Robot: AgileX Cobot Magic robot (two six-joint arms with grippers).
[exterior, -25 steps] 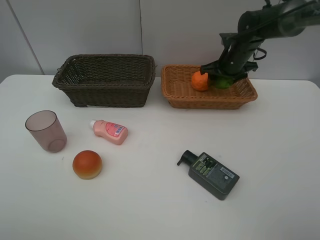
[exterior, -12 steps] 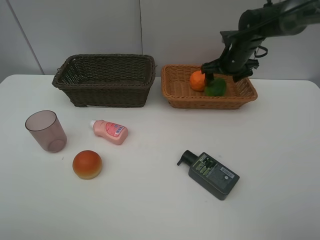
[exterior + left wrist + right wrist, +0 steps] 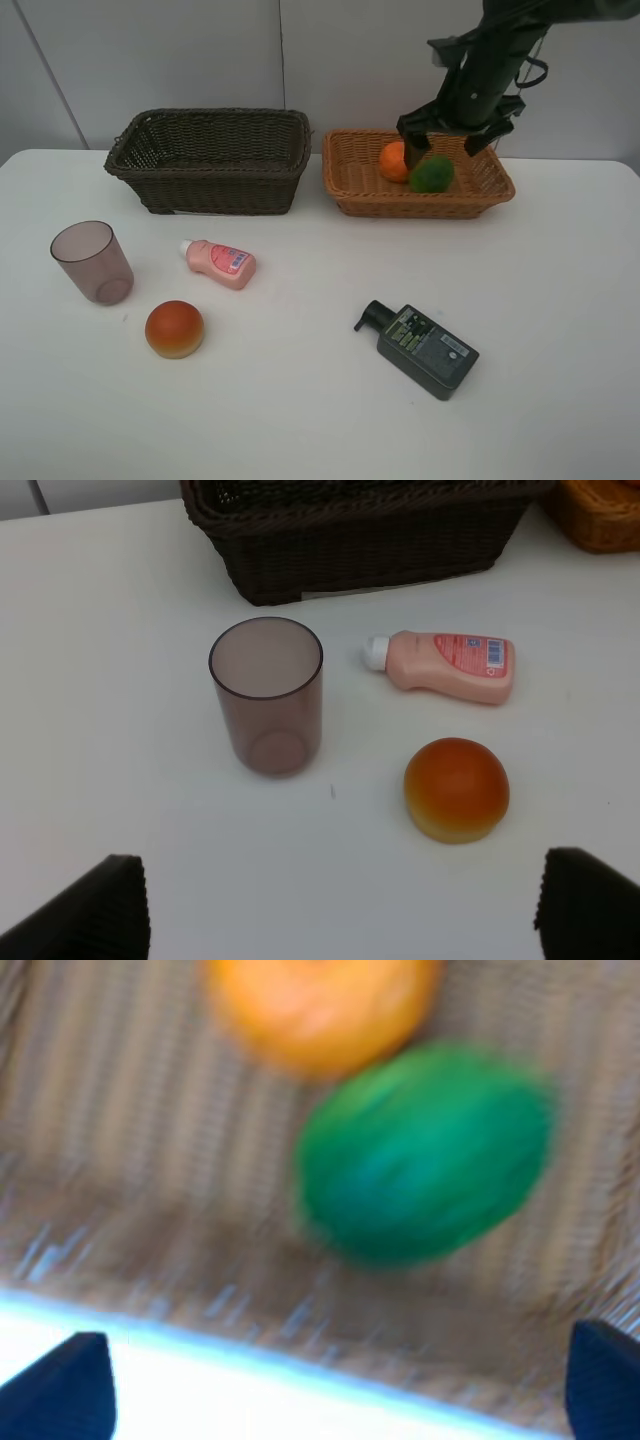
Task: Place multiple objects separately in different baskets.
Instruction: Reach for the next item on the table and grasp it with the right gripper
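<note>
My right gripper (image 3: 447,140) hangs open just above the light tan basket (image 3: 420,206), with nothing between its fingers. Below it the green fruit (image 3: 432,174) lies in that basket against the orange (image 3: 396,160); the right wrist view shows the green fruit (image 3: 425,1155) and the orange (image 3: 320,1010) blurred. The mauve cup (image 3: 266,695), pink bottle (image 3: 445,665) and peach-like fruit (image 3: 456,788) sit on the table ahead of my open left gripper (image 3: 340,910). The dark pump bottle (image 3: 422,345) lies flat at the front right. The dark brown basket (image 3: 210,160) stands at the back left.
The white table (image 3: 300,420) carries everything, and a grey wall closes off the back. The two baskets stand side by side with a narrow gap between them. The right arm reaches in from the upper right over the tan basket.
The right gripper opened and let the green fruit go into the tan basket beside the orange, then rose a little above it. The left side has not moved.
</note>
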